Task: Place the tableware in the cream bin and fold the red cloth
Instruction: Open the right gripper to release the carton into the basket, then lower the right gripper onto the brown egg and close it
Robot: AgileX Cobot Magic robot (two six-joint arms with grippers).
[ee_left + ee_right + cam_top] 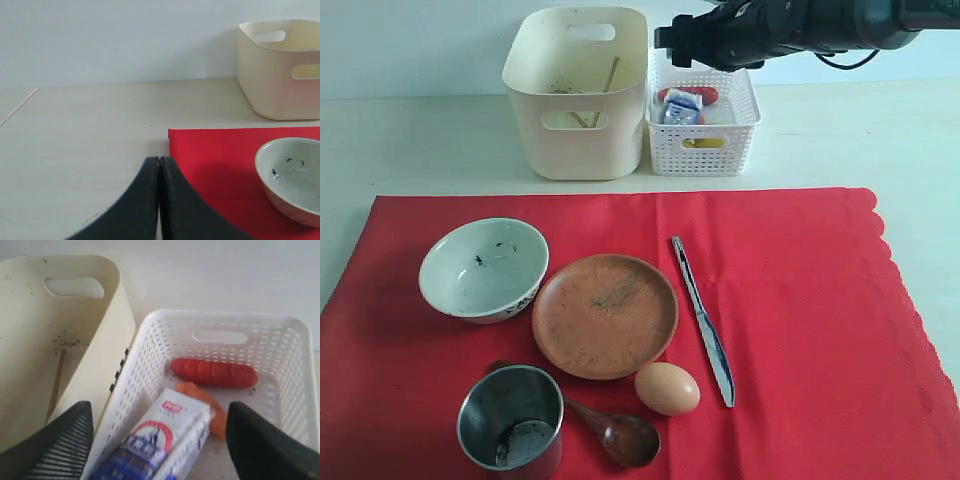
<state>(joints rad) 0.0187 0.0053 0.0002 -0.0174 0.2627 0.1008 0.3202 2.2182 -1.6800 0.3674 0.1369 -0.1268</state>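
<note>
Sorting step in hand: the right claw (160,407) hangs over the basket (280,340) with its jaws spread wide, gripping nothing. Directly beneath it, between the two fingers, lies the carton (160,440), and just beyond that the sausage (215,372). That's food, not tableware. Close beside this claw stands the bin (575,140), and only the chopsticks (610,75) show inside it. Everything else waits well away from the claw, down on the cloth (800,300). The knife (702,320) is the nearest piece, then the plate (605,315), bowl (485,268), cup (510,430) and spoon (620,432), with the egg (667,388) sitting between knife and spoon. Over on the other side, the left claw (159,160) is pressed shut and empty, high by the cloth's corner, with the bowl near it and the bin further off. By my reading it's early days: five pieces to bin, the egg to clear, and no fold possible until the cloth is bare. Next move, I'd say, the right claw closes its jaws while still over the basket. For the knife, the jaws should line up across the blade, because a flat knife on fabric gives little to pinch
</note>
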